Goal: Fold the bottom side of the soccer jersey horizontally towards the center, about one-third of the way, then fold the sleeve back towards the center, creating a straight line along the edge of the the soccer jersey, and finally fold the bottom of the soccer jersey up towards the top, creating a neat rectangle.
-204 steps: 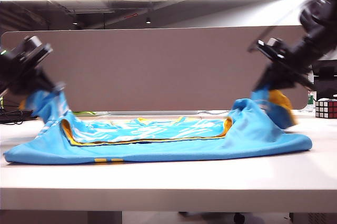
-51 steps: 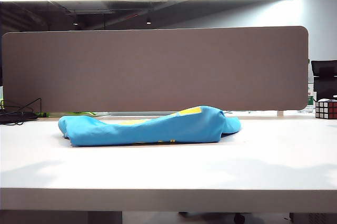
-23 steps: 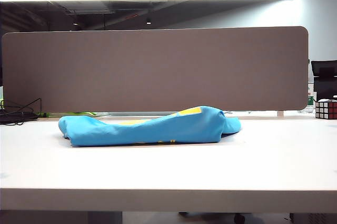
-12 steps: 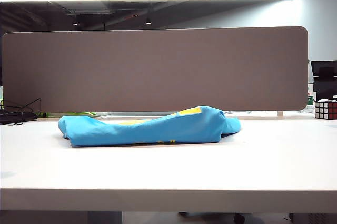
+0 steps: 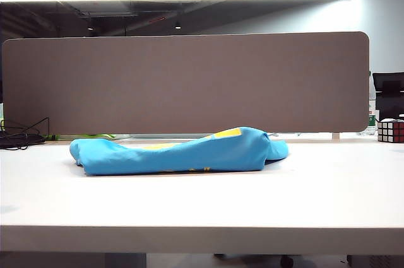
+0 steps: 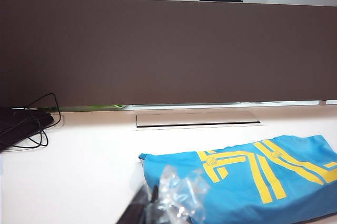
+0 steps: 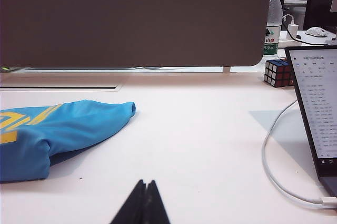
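The soccer jersey (image 5: 183, 153) lies folded into a compact sky-blue bundle near the table's middle, plain blue side outward with a bit of yellow on top. In the left wrist view its yellow stripes (image 6: 253, 176) show. The left gripper (image 6: 150, 204) hovers just short of the jersey's edge, its dark fingers together, with crinkled clear film (image 6: 181, 192) clinging to one of them. The right gripper (image 7: 145, 184) is shut and empty over bare table, apart from the jersey's rounded end (image 7: 52, 134). Neither gripper shows in the exterior view.
A grey partition (image 5: 189, 82) runs along the table's back. A Rubik's cube (image 5: 391, 130) stands at the far right, near a laptop (image 7: 316, 108), a white cable (image 7: 274, 166) and a bottle (image 7: 272, 16). Black cables (image 6: 26, 126) lie at the far left.
Since the earliest frame both grippers have let go of the jersey's corners and left the exterior view. The jersey is now a folded bundle. Nothing moved over the last second.
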